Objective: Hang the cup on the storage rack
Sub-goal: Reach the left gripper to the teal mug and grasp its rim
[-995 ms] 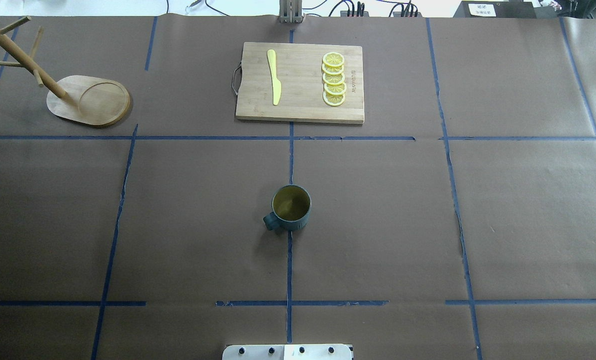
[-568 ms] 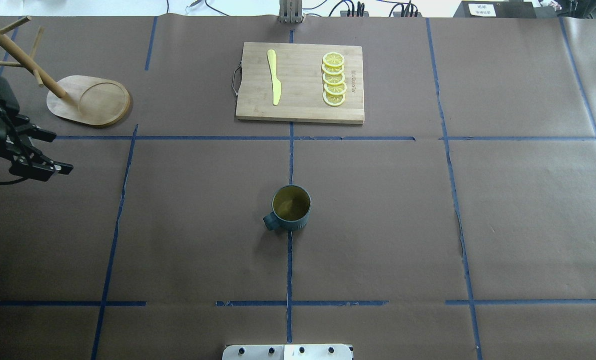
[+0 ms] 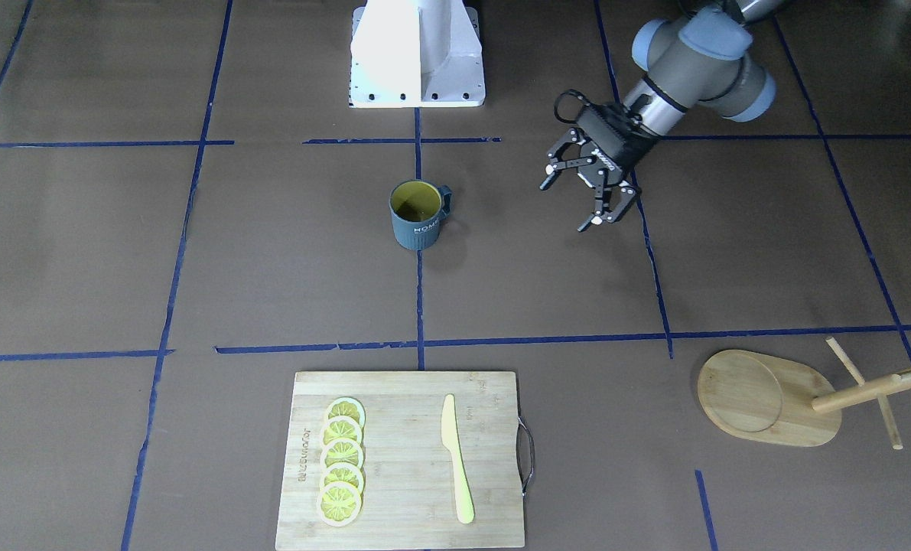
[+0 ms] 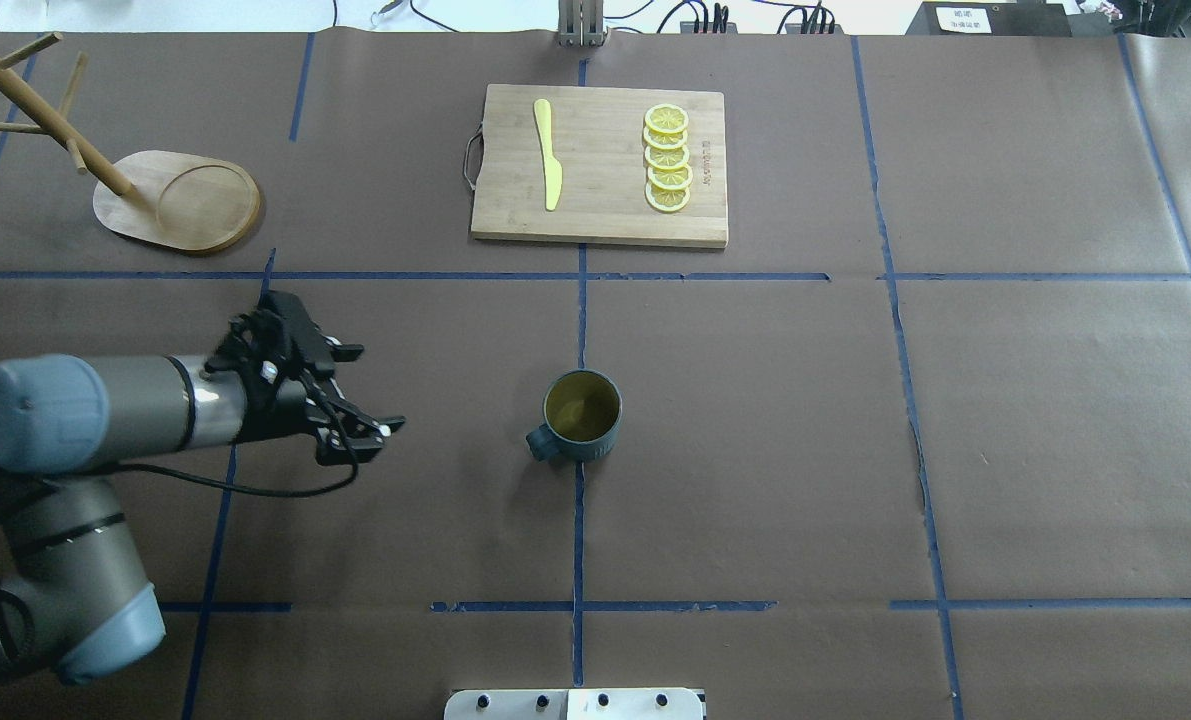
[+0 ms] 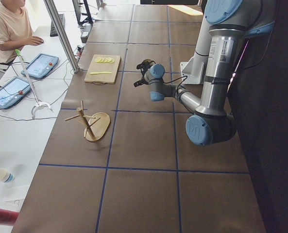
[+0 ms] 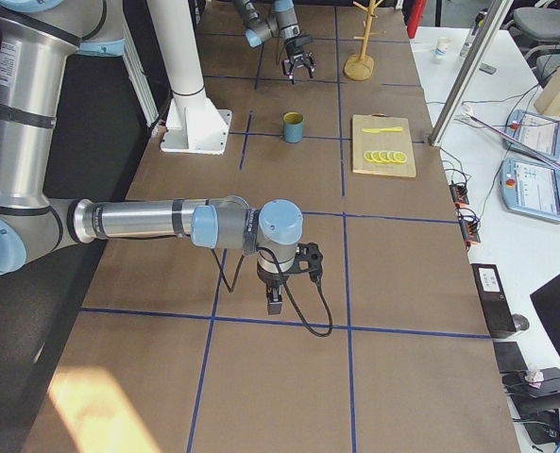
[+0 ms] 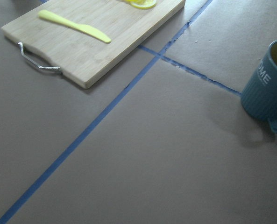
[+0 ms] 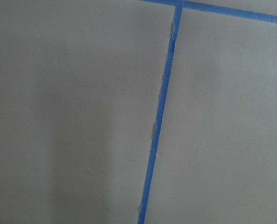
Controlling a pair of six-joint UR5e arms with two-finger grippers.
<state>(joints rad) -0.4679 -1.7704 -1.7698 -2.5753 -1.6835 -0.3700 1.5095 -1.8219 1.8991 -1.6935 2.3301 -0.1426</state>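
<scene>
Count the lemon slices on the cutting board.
5 lemon slices, all in one overlapping row on the cutting board, on the far side of the yellow knife from the metal handle. None appears hidden.

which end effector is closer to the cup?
The left end effector, open, beside the cup on its handle side. The right end effector is much farther away.
</scene>
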